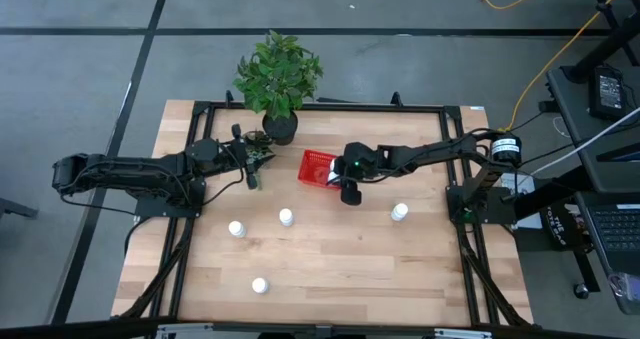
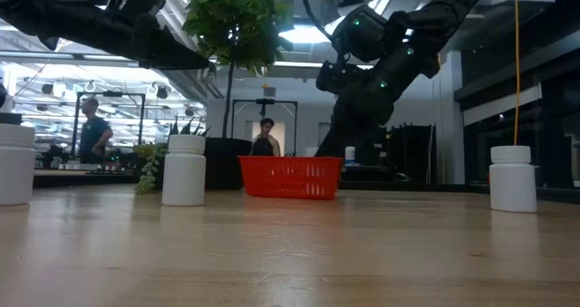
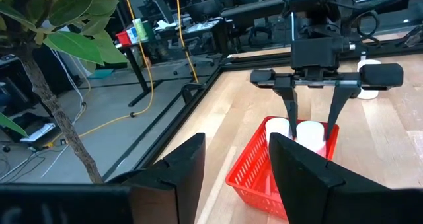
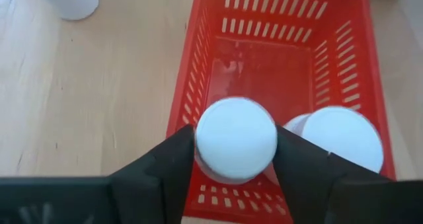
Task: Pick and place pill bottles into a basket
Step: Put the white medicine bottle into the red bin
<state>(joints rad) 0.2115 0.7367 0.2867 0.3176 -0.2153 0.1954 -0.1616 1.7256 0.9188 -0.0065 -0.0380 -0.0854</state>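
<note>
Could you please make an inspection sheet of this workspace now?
Surface: wooden table, black frame.
Job's things: red basket with one bottle inside; four bottles stand on the table.
Clutter: potted plant beside the basket.
Grippers: right gripper over the basket, shut on a bottle; left gripper open, beside the plant.
Cables: yellow cable on the floor.
Surroundings: people in the background.

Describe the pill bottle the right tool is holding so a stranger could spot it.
Find the red basket beside the potted plant. Directly above it the right tool grips a white bottle. Unlike the four bottles standing on the table, it hangs over the basket.
</note>
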